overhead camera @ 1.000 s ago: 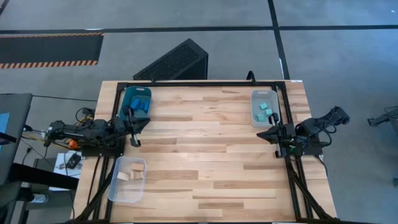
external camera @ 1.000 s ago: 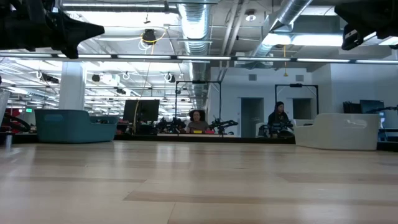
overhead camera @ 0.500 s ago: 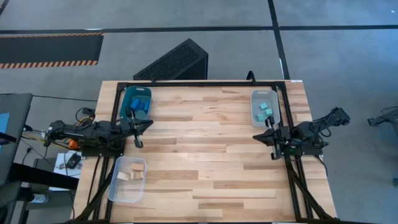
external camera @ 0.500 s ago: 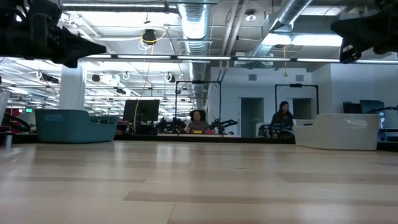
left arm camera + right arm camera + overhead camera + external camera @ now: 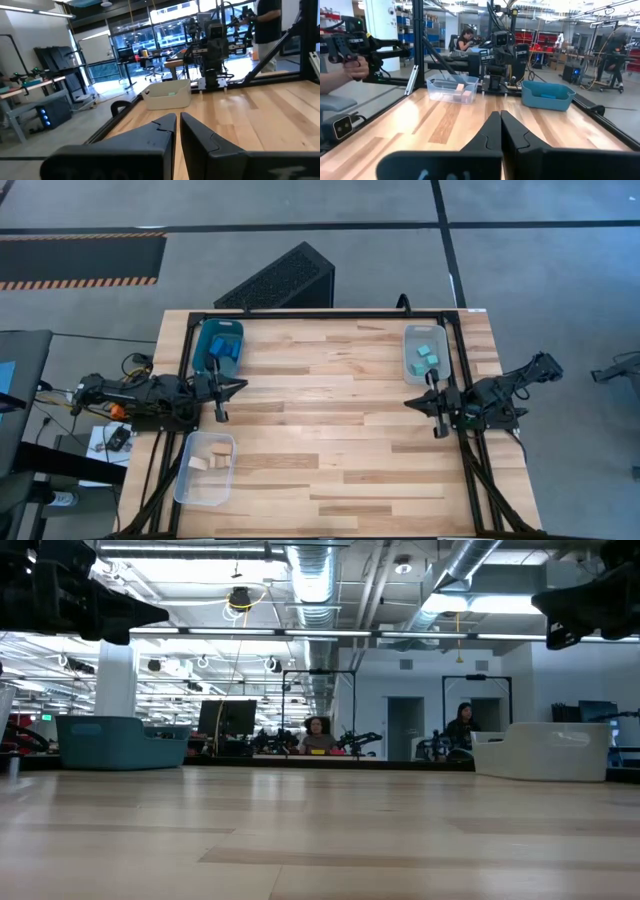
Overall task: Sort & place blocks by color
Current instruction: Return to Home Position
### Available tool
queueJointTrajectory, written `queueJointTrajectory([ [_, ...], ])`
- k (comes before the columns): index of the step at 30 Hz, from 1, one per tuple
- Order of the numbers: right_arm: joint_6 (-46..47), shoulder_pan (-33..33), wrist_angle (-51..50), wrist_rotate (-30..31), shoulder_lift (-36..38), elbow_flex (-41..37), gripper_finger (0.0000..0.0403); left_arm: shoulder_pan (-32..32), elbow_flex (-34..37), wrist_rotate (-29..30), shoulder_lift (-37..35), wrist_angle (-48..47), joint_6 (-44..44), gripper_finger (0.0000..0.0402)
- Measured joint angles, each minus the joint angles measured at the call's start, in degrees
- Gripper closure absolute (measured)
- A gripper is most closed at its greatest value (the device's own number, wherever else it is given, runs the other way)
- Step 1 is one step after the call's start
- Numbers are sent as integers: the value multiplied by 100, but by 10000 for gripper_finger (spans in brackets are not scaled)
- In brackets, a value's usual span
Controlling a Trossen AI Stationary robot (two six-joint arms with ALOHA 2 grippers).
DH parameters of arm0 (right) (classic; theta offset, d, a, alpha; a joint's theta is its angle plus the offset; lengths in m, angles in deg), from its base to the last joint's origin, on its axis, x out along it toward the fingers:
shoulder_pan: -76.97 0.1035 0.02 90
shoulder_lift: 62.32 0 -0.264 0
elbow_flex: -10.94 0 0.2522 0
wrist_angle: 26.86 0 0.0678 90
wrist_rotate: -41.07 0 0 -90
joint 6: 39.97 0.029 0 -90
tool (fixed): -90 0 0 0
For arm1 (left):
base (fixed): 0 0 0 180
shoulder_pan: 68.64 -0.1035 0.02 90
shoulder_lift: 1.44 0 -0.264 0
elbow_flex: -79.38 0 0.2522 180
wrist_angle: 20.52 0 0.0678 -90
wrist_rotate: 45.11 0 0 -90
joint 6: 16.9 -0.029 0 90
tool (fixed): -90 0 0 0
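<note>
**Both arms wait at the table's side edges; the blocks lie sorted in three trays.**

The left gripper (image 5: 238, 384) hangs over the left edge of the table (image 5: 330, 430), just on the near side of the blue tray (image 5: 200, 330). Its fingers (image 5: 162, 125) are closed together with nothing between them. The right gripper (image 5: 412, 402) hangs over the right edge, just on the near side of the grey tray (image 5: 408, 340). Its fingers (image 5: 512, 125) are likewise pressed together and empty. The dark blue blocks (image 5: 224, 348) sit in the blue tray at far left. The turquoise blocks (image 5: 427, 356) sit in the grey tray at far right. The bare wood blocks (image 5: 213, 458) sit in a clear tray (image 5: 200, 488) at near left. There seem to be three or four turquoise blocks, but they are too small to count surely.
</note>
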Motion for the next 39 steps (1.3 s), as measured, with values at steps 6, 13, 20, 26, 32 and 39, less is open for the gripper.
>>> queueJointTrajectory([
  [6, -186, -34, -12, 44, 0, -2, 395, 0, 4, 151, -4, 19, -284, 386],
  [13, -227, -296, -52, 33, -2, -7, 394, -161, 4, 279, -7, 28, -523, 386],
  [20, 107, -380, -57, 30, -2, -8, 393, -1000, 4, -758, -7, -64, -455, 386],
  [26, 147, -380, -63, 30, -2, -9, 393, -1702, 4, -1413, -7, -13, -2, 386],
  [32, 148, -380, -65, 28, -2, -11, 393, -1838, 4, -1391, 0, -186, 302, 386],
  [39, 147, -380, -66, 28, -2, -12, 393, -1838, 4, -1409, 4, -168, 753, 386],
])
